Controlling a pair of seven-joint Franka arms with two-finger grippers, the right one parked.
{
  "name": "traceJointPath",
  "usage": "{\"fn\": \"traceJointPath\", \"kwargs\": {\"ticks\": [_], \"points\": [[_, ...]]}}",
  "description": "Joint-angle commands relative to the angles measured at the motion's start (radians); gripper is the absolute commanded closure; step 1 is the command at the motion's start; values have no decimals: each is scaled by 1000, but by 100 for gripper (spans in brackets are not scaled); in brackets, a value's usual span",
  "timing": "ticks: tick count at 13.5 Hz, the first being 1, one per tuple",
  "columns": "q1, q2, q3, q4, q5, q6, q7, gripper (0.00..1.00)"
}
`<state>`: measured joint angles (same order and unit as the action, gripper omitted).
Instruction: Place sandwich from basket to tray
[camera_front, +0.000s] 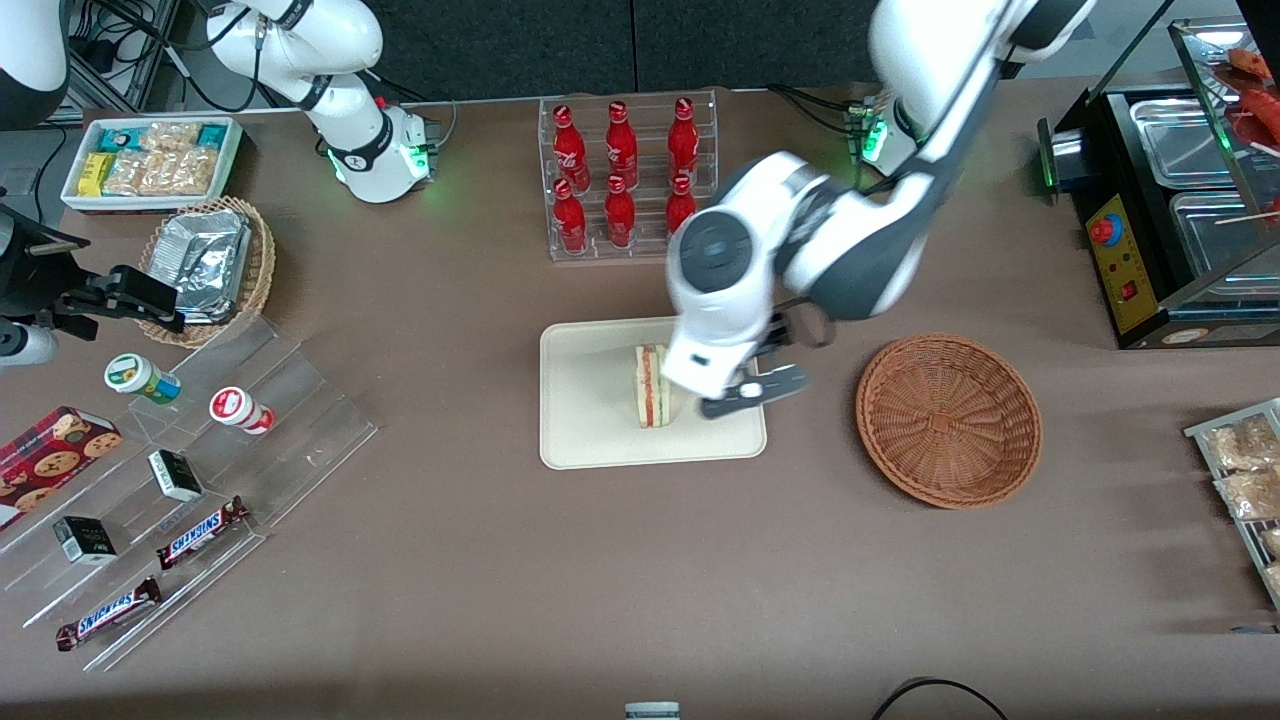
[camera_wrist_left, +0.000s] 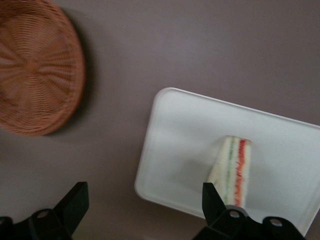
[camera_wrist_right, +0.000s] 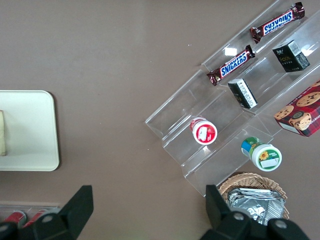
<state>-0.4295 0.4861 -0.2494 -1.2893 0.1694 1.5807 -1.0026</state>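
The sandwich (camera_front: 652, 385) stands on its edge on the cream-white tray (camera_front: 590, 430), its red and green filling facing up. The reddish-brown wicker basket (camera_front: 948, 420) sits beside the tray, toward the working arm's end, and holds nothing. My left gripper (camera_front: 752, 390) hangs open and empty above the tray's edge nearest the basket, just beside the sandwich. In the left wrist view the sandwich (camera_wrist_left: 232, 167) lies on the tray (camera_wrist_left: 185, 130) close to one of the gripper's (camera_wrist_left: 145, 192) fingers (camera_wrist_left: 214, 197), with the basket (camera_wrist_left: 35, 65) apart. The tray (camera_wrist_right: 25, 130) also shows in the right wrist view.
A clear rack of red bottles (camera_front: 625, 175) stands farther from the camera than the tray. A stepped acrylic shelf with snacks (camera_front: 180, 470), a tan basket with foil (camera_front: 210, 265) and a white snack bin (camera_front: 150, 160) lie toward the parked arm's end. A food warmer (camera_front: 1170, 200) stands toward the working arm's end.
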Motion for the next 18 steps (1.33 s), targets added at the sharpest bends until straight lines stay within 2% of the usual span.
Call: {"fn": "traceJointPath", "kwargs": {"ticks": [1,3,6,11,12,16,18], "points": [[101,-134,-5,-36,-37,-126,111,0],[211,-214,-5,-39,-97,-207,217,0],[308,-287,-2,-51,-97,-306,381,0],[458,-402,-1,-139,-102,-326,668,0],[472,-412,4,-140,-103,-338,723,0],[442,-463,168,-140,-145,-375,951,0],[416,-468,215,-142,-145,-377,990,0]]}}
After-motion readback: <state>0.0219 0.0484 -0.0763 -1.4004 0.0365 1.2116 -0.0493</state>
